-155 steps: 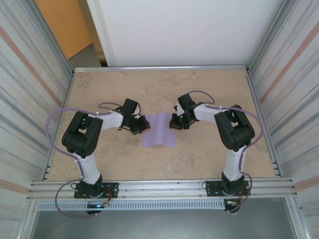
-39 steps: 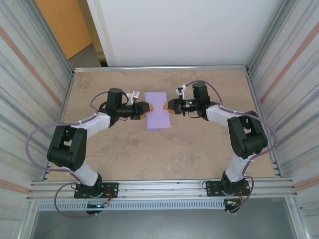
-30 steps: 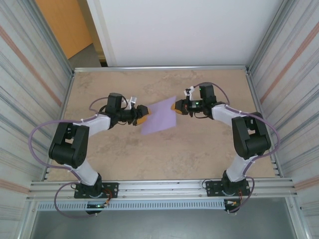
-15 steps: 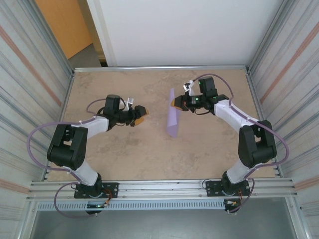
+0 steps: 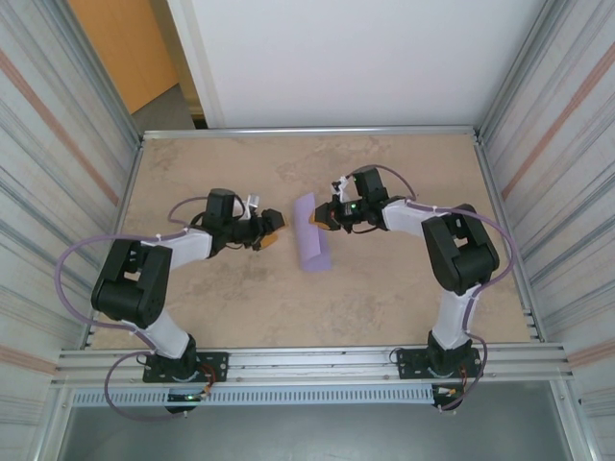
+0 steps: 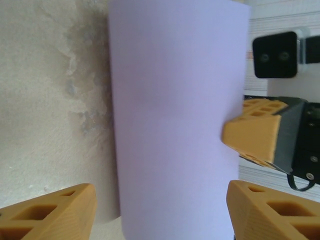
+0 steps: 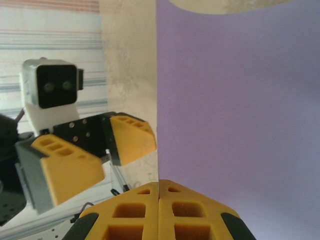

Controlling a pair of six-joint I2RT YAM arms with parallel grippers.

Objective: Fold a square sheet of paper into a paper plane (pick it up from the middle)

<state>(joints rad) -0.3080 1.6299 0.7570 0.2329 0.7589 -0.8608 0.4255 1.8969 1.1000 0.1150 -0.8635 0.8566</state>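
- Right gripper (image 5: 322, 217): its two orange fingers are pressed together on one long edge of the sheet of paper (image 5: 311, 246) and clamp it.
- Right wrist view: the fingers (image 7: 125, 215) meet pad to pad. The paper's edge runs straight out from the seam between them, and the lilac surface spreads to one side of the tool.
- Left gripper (image 5: 272, 231): its fingers are spread apart and hold nothing. It faces the sheet from the side opposite the right gripper. Its tips are near the paper's bent side and, seen from above, apart from it.
- Left wrist view: the left fingers (image 6: 55, 212) stand wide at the lower corners, and the sheet lies directly ahead, spanning most of the gap between them. One finger of the right gripper meets the sheet's opposite edge.
- Sheet: plain and unmarked. From above it reads as a narrow strip, longer than wide, lying between the two grippers and reaching from the right gripper's tips toward the arm bases. In the left wrist view its surface bows across the width.
- Whether the sheet is doubled over or only curled cannot be told from these views.
- Beige marbled tabletop (image 5: 211, 182): it lies under both tools and the sheet.
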